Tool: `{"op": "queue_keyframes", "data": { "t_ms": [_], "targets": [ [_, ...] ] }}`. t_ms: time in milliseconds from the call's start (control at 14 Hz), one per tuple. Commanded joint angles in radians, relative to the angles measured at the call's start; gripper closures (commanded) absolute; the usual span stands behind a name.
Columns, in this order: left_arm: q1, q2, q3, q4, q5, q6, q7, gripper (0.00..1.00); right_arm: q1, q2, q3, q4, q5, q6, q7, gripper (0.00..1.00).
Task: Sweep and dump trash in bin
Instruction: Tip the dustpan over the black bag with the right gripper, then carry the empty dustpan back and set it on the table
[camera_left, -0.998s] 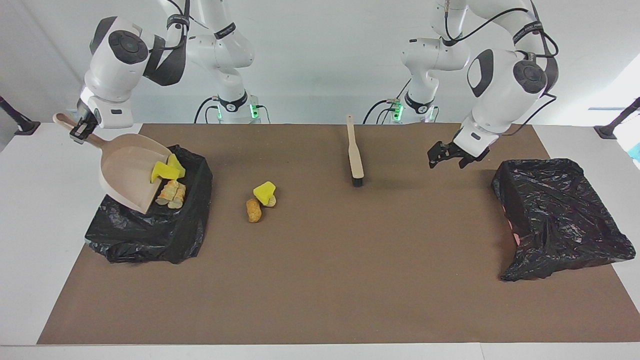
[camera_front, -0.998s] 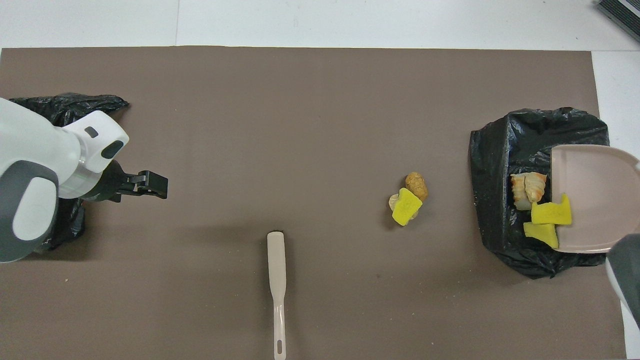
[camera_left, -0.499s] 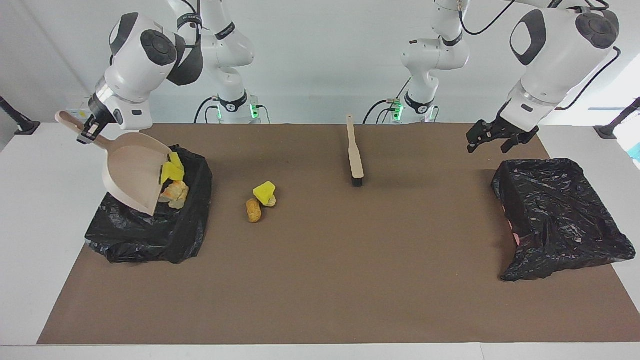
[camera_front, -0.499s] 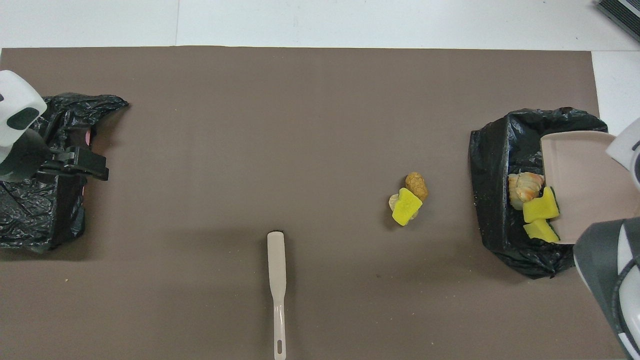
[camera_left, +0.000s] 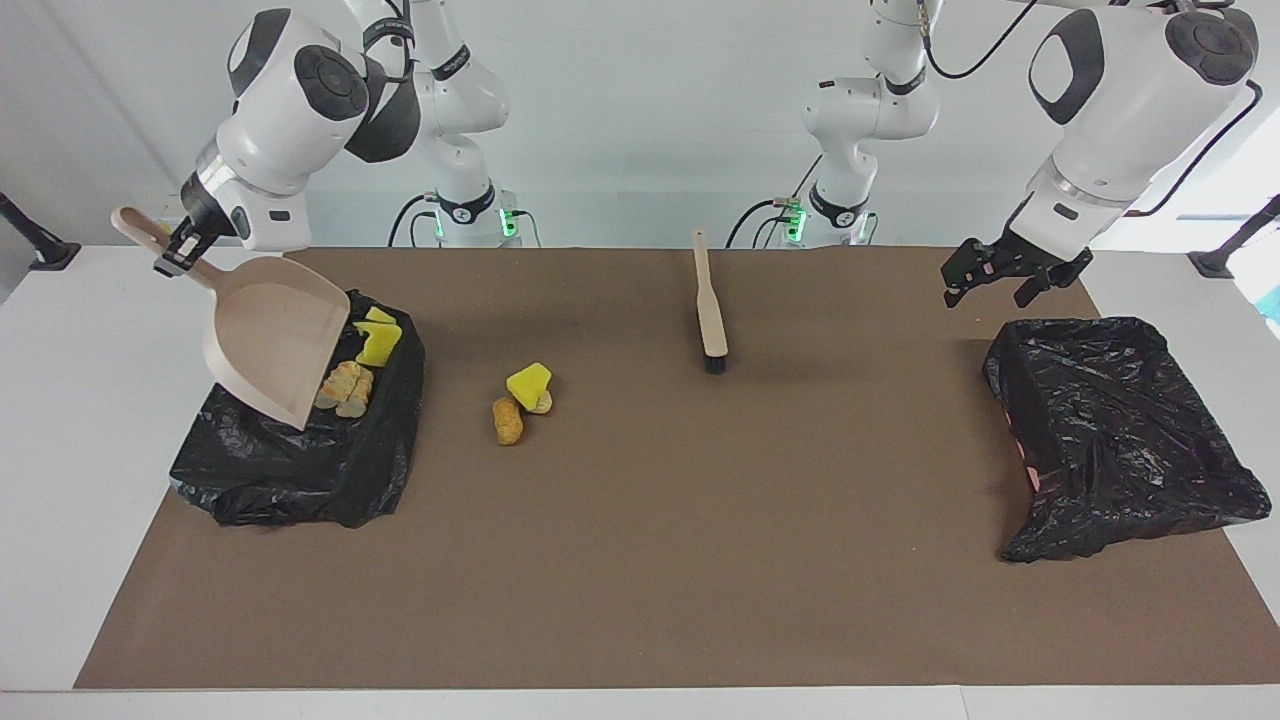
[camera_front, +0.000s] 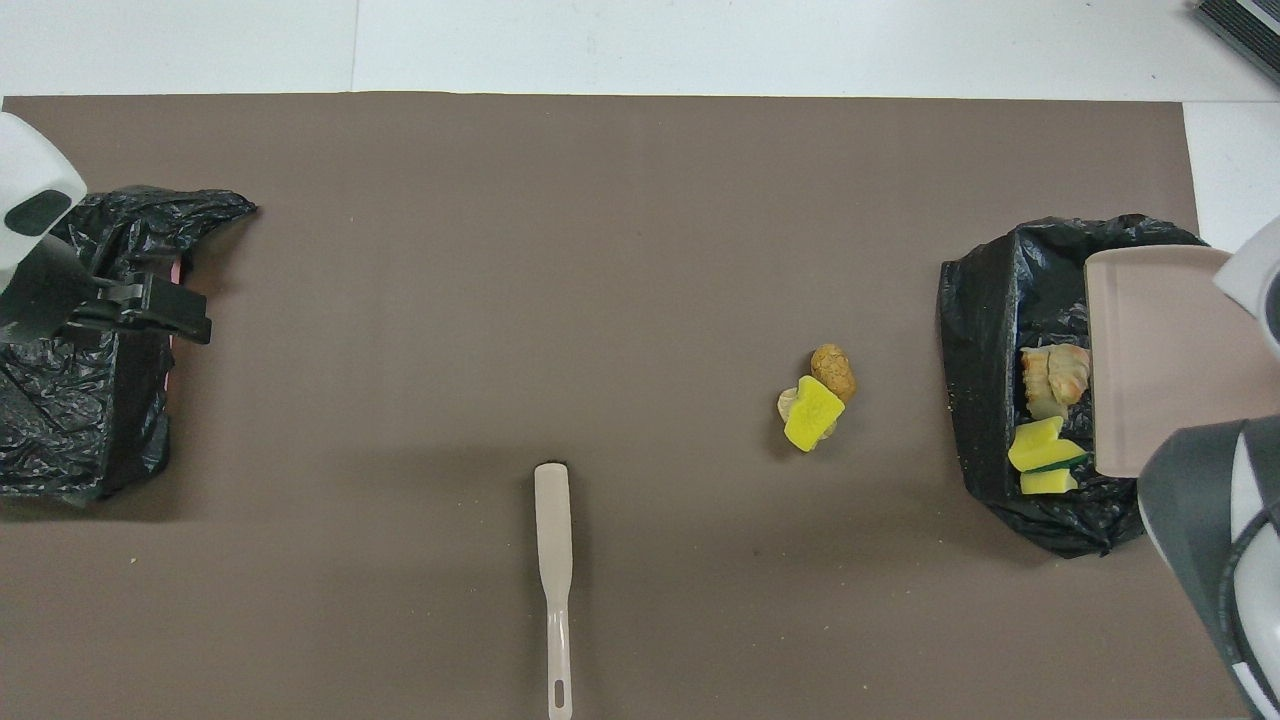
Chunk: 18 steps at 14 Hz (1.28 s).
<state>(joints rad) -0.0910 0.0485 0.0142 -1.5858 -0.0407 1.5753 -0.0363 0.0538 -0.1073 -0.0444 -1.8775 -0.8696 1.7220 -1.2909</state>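
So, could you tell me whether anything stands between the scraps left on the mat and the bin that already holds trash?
Nothing visible does: bare mat separates the leftover scraps from the bin. The brush lies toward the left arm's end.

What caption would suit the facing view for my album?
Right pincer tips dustpan over bin; scraps remain beside brush.
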Motion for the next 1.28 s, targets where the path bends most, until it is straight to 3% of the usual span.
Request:
{"op": "queue_keyframes", "data": {
  "t_ms": [0, 357, 499, 998, 1212],
  "targets": [
    [0.007, 0.007, -0.004, 0.018, 0.021, -0.017, 0.007, 0.00, -0.047, 0.009, -0.018, 0.046, 0.111, -0.013, 0.002, 1.00],
    [0.007, 0.007, -0.003, 0.018, 0.022, -0.017, 0.007, 0.00, -0.046, 0.015, -0.003, 0.122, 0.190, -0.056, 0.080, 1.00],
    [0.008, 0.007, -0.003, 0.018, 0.022, -0.014, 0.007, 0.00, -0.046, 0.014, 0.024, 0.173, 0.301, -0.108, 0.192, 1.00],
    [-0.010, 0.005, -0.005, 0.014, 0.058, 0.002, 0.081, 0.00, -0.040, -0.017, 0.107, 0.169, 0.697, -0.183, 0.851, 1.00],
    [-0.007, 0.005, -0.005, 0.013, 0.059, 0.003, 0.081, 0.00, 0.088, 0.036, 0.144, 0.169, 0.741, -0.112, 1.205, 1.00]
  ]
}}
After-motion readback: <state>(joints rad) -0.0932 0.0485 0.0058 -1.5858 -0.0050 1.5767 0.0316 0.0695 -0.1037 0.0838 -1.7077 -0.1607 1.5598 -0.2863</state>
